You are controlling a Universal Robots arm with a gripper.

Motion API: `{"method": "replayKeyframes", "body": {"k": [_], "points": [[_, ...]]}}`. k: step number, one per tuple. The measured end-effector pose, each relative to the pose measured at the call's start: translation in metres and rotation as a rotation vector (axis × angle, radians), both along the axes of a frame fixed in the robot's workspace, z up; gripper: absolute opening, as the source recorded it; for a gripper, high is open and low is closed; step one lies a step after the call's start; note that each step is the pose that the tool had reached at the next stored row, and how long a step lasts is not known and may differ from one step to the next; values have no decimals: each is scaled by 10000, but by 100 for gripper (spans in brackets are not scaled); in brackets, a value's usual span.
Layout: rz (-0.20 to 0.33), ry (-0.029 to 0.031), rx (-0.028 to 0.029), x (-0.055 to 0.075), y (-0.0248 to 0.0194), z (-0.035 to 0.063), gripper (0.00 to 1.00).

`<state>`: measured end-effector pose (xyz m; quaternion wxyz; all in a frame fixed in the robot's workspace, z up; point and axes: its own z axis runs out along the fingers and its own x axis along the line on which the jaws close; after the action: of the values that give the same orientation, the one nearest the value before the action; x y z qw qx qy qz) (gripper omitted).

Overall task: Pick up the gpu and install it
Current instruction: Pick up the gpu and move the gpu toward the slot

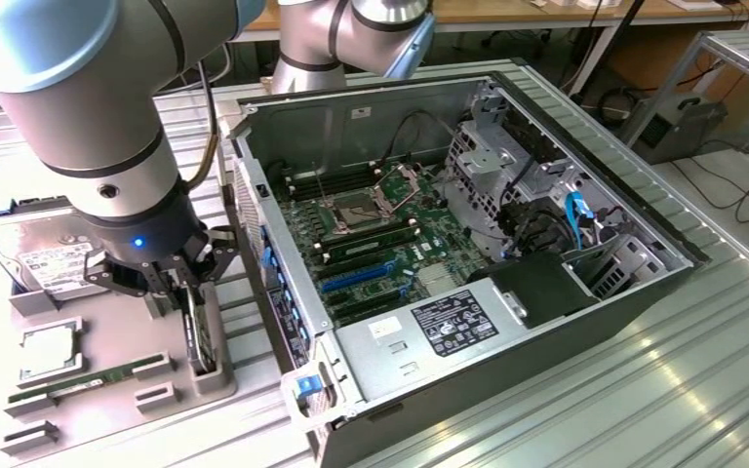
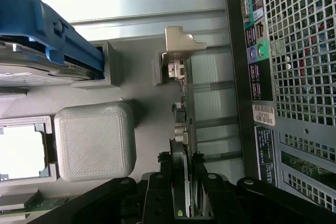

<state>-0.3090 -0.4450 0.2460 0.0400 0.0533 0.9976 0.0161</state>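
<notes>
On the grey moulded tray (image 1: 114,327) (image 2: 142,106), a silver hard drive (image 1: 56,263) (image 2: 31,64), a square processor chip (image 1: 43,351) and a narrow green memory stick (image 1: 89,378) are near the thin black gpu (image 1: 200,336) (image 2: 181,124). It stands on edge along the tray side nearest the open black computer case (image 1: 505,390) (image 2: 304,51), with its silvery bracket at one end. The gripper (image 1: 182,283) (image 2: 181,179) has its fingers (image 2: 160,182) pressed against both faces.

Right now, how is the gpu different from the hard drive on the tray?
The gpu stands on its edge in a tray slot; the hard drive stands on its edge too. The gpu is thin and black; the hard drive is a silver box with a white label. The end effector is at the gpu, not the hard drive. Both sit in the gray tray.
</notes>
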Motion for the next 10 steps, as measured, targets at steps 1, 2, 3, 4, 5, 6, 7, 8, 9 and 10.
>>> {"method": "replayKeyframes", "body": {"k": [1,2,3,4,5,6,7,8,9,10], "points": [[40,-1,1,0,0,0,27],[89,-2,2,0,0,1,27],[145,-2,2,0,0,3,27],[238,0,0,1,0,9,27],[343,0,2,4,0,16,26],[399,0,2,7,-1,21,26],[477,3,4,13,-1,27,26],[582,4,11,24,0,33,26],[690,7,24,38,-1,40,26],[747,11,30,45,-1,44,26]]}}
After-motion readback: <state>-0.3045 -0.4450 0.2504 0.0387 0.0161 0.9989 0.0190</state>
